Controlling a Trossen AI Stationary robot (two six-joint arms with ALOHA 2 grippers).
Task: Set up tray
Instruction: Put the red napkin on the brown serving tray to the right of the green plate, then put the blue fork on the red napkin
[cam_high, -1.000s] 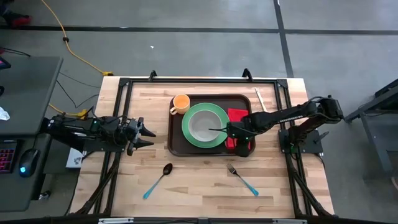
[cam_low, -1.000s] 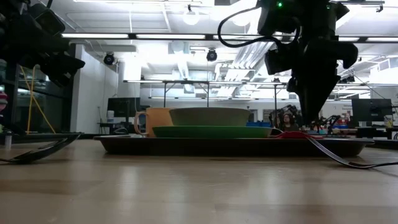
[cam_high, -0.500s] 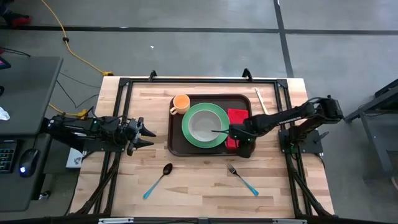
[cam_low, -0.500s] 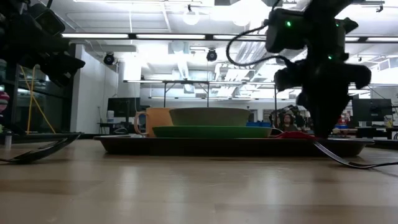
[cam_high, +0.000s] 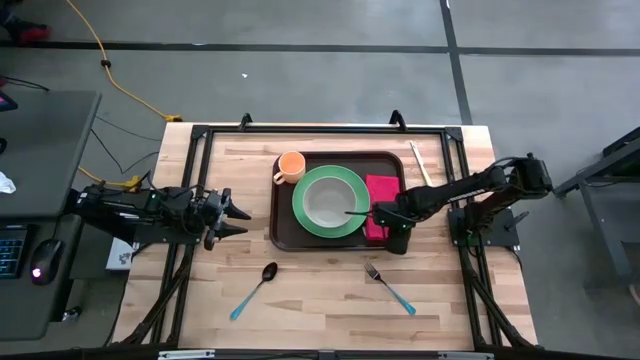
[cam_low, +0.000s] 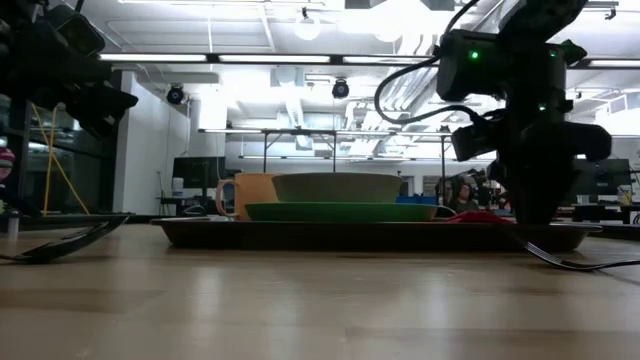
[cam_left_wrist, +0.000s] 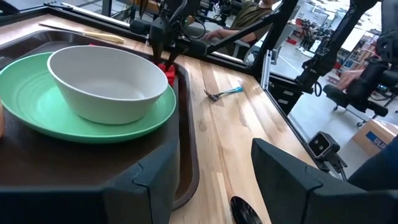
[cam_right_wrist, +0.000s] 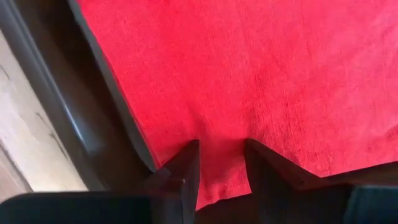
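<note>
The left gripper (cam_high: 238, 216) waited with fingers spread, left of the tray (cam_high: 284, 236) at mid-table. The right gripper (cam_right_wrist: 219, 163) hung part open low over the red napkin (cam_high: 381, 190) at the tray's right end; it should be laid flat inside the rim.

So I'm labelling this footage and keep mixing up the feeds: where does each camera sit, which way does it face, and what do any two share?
High view: overhead, facing straight down on the tray, both arms, spoon and fork.
Low view: at table-top height, facing level across; right gripper hangs in.
Left wrist view: on the left arm, facing the bowl; its own open fingers show.
Right wrist view: on the right arm, facing down at the red napkin; own fingers stand apart over it.
Shared: high and left wrist views both show the green plate.
</note>
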